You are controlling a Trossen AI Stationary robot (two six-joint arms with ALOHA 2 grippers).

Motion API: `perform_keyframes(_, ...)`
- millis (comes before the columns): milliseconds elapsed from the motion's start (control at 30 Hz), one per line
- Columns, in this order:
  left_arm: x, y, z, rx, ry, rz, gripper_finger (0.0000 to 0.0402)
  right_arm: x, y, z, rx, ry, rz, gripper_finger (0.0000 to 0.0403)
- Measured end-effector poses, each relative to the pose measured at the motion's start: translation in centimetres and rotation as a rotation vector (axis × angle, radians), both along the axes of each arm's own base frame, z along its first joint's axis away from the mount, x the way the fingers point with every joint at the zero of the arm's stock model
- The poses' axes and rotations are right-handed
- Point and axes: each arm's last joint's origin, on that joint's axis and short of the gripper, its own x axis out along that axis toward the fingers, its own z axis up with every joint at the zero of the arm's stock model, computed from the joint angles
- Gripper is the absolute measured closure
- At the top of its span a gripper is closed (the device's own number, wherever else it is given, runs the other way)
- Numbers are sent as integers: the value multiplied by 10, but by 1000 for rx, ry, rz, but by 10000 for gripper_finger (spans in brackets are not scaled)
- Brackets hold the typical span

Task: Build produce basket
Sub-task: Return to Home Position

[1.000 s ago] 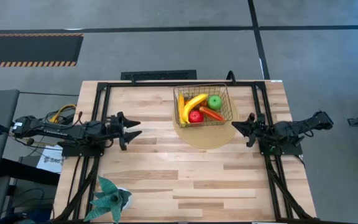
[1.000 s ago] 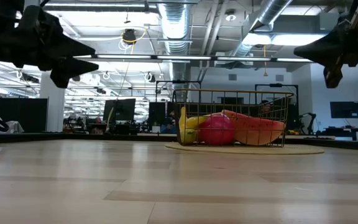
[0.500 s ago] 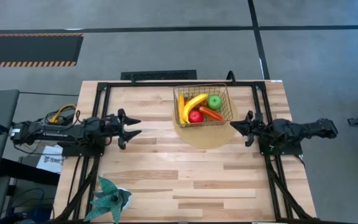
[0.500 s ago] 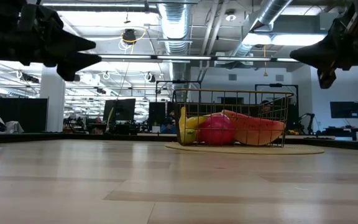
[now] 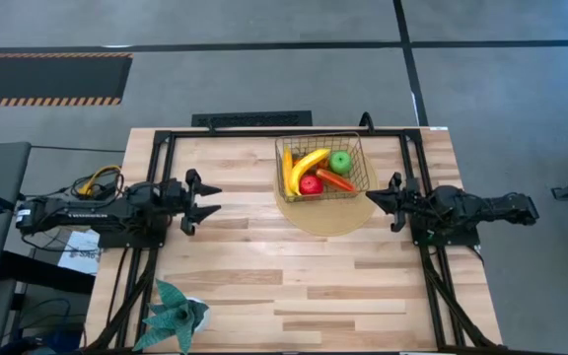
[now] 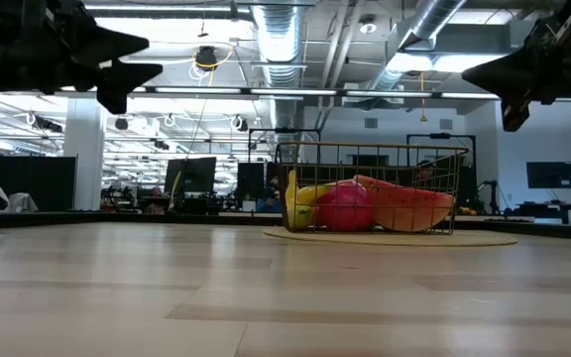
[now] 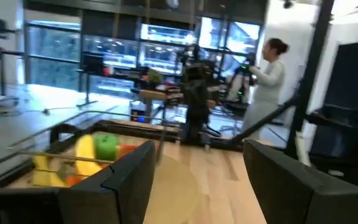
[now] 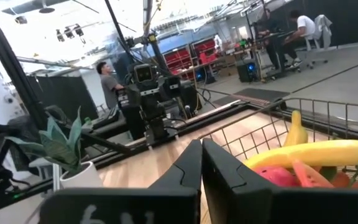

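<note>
Two bananas (image 5: 309, 161), two apples (image 5: 340, 162) in gold mesh basket (image 5: 319, 138).

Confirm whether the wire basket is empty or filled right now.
Filled: inside the basket lie a yellow banana, a green apple, a red apple and an orange-red piece.

Table (image 5: 294, 276): light wood planks. On it: round tan mat (image 5: 328, 215), toward far edge; potted plant (image 5: 174, 314), near-left corner.
</note>
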Motion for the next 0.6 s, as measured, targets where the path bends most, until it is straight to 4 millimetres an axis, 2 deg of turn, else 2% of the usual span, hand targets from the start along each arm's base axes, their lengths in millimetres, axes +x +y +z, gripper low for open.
perform_keyframes(233, -1, -11, 16, 137, -55, -81, 171, -1, 0, 4, 13, -42, 5, 369)
perform_keyframes(600, -25, -19, 14, 181, -54, -72, 171, -1, 0, 4, 39, -53, 10, 372)
